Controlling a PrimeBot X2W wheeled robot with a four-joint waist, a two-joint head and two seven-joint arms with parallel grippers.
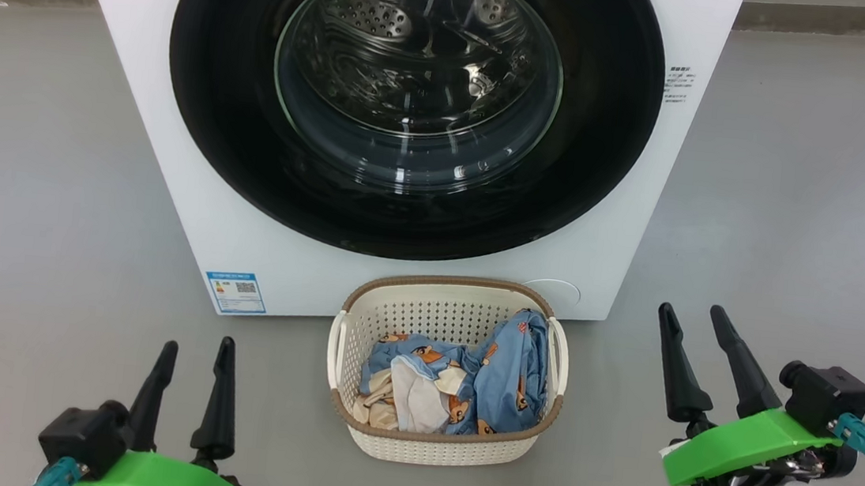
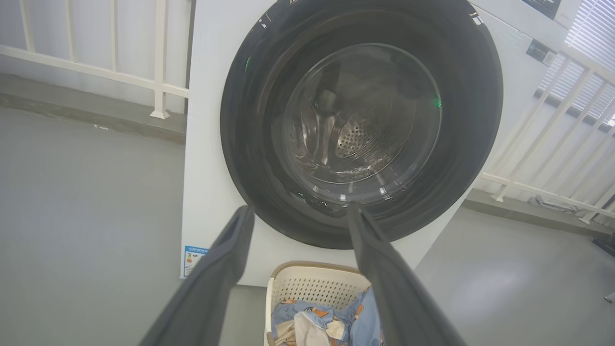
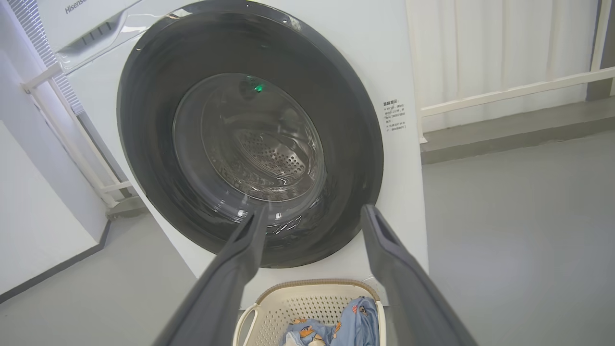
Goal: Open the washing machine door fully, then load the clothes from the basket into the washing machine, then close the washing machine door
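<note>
With the washing machine door [image 1: 412,106] closed and the clothes [image 1: 504,369] in the basket [image 1: 429,445] before it, opening comes first: the left end effector [image 1: 198,343] and right end effector [image 1: 689,309] hover released, and one probably must hook the door's edge.

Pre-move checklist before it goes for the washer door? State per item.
1. Door open for loading: not ok. The washing machine door is shut flush against the washing machine.
2. Left gripper free: ok. Fingers apart, nothing held.
3. Right gripper free: ok. Fingers apart, nothing held.
4. Clothes contained: ok. All lie inside the basket.
5. Door swing clears the basket: cannot tell. The basket stands right in front of the machine, below the door.
6. Door's grip spot and hinge side: cannot tell.
</note>
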